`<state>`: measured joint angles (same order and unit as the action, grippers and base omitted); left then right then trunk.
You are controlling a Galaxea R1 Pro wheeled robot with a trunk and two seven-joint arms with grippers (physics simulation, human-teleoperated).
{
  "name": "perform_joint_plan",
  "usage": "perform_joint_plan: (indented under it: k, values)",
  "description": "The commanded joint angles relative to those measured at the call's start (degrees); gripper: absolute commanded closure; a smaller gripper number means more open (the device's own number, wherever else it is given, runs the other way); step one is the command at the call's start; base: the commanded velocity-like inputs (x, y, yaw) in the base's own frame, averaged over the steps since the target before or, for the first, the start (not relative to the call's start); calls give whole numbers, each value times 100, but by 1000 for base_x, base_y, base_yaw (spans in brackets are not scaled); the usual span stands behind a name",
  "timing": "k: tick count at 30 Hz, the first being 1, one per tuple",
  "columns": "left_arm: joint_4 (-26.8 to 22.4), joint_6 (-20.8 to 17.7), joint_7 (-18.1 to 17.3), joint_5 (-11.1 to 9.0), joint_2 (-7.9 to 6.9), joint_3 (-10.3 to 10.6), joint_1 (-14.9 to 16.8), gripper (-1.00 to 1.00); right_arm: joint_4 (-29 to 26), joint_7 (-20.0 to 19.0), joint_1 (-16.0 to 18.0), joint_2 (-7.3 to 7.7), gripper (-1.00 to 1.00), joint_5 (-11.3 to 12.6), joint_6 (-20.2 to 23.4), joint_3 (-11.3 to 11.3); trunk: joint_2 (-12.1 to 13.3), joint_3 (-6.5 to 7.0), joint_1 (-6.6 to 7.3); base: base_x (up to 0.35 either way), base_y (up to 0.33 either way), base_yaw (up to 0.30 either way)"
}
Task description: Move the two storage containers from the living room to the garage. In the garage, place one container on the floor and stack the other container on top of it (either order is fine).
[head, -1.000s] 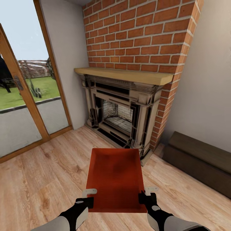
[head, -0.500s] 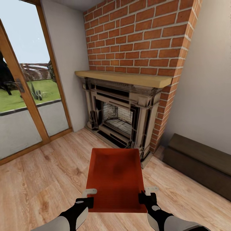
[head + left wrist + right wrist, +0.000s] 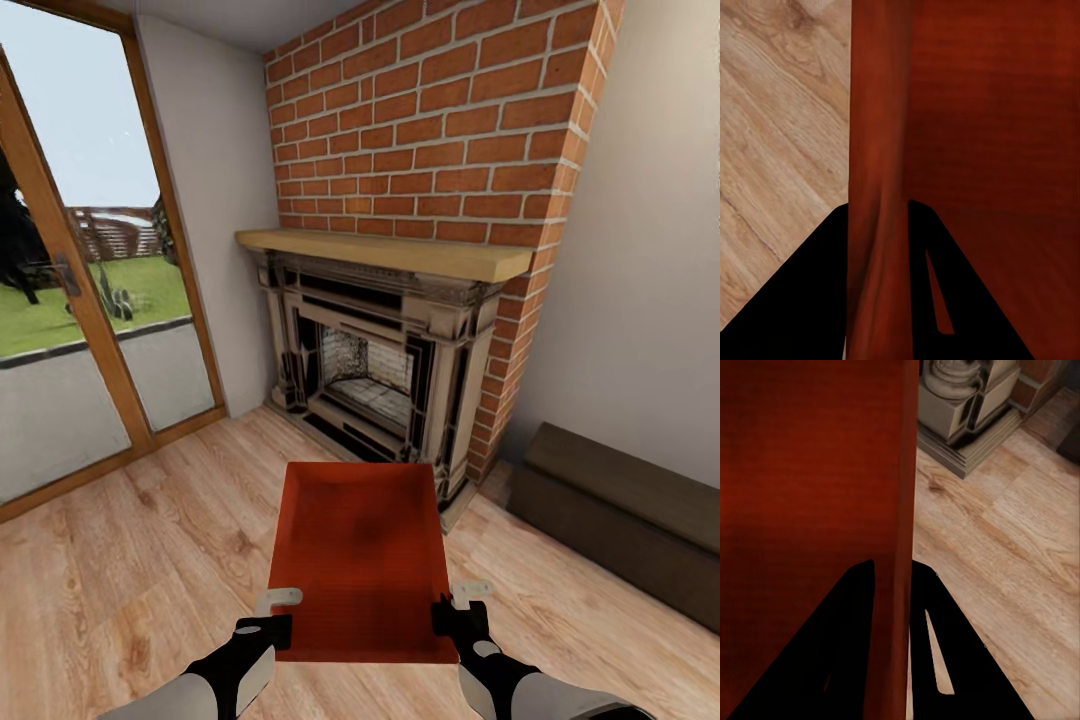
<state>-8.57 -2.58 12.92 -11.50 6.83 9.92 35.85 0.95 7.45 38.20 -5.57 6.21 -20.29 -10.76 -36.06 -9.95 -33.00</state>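
Observation:
One orange-red storage container [image 3: 358,555] hangs in front of me above the light wood-plank floor [image 3: 130,560] of the living room. My left gripper [image 3: 275,628] is shut on its left wall [image 3: 874,150], one black finger on each side of the wall. My right gripper [image 3: 448,615] is shut on the right wall [image 3: 904,495] in the same way. The container is open-topped and looks empty. It is level between both arms.
A red brick fireplace [image 3: 390,350] with a wooden mantel stands straight ahead. A wood-framed glass door [image 3: 70,290] to the garden is at the left. A long low dark cabinet [image 3: 620,510] runs along the right wall.
The whole view has shifted slightly, with the fireplace sinking a little and the door swinging inward in the picture: the camera moved. The container and both grippers keep their place.

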Motion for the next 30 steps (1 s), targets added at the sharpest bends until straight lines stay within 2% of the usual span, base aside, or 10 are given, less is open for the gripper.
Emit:
perform_joint_plan:
  k: [1, 30]
  values:
    - [0, -32, 70, -37, -6, 19, 0, 100, 2, 23, 7, 2, 100, 153, -45, 109, -8, 0, -2, 0, 0, 0]
    - [-5, -32, 70, -37, -6, 19, 0, 100, 2, 26, 10, 3, 100, 156, -45, 109, -8, 262, -2, 0, 0, 0]
